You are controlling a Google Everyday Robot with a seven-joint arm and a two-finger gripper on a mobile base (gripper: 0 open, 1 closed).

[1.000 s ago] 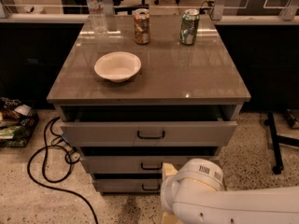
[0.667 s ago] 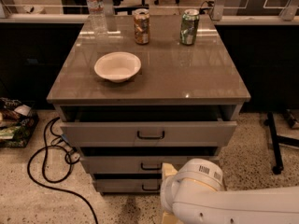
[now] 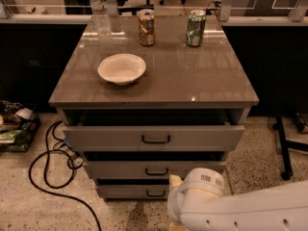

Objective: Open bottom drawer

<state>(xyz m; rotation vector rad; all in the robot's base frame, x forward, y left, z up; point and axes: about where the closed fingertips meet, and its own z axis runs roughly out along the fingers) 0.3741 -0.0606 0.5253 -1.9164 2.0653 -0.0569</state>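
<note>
The bottom drawer (image 3: 130,192) is the lowest of three grey-beige fronts, with a small black bar handle (image 3: 156,193). It stands out only a little from the cabinet, less than the two above it. My white arm (image 3: 226,208) comes in from the lower right and covers the drawer's right end. The gripper itself is hidden behind the arm's wrist, near the bottom drawer's right part. A small pale piece (image 3: 174,181) shows just left of the wrist.
The top drawer (image 3: 154,137) is pulled out furthest, the middle drawer (image 3: 144,170) less. On the cabinet top stand a white bowl (image 3: 121,69), a water bottle (image 3: 98,4) and two cans (image 3: 146,27) (image 3: 195,28). A black cable (image 3: 48,177) loops on the floor at left.
</note>
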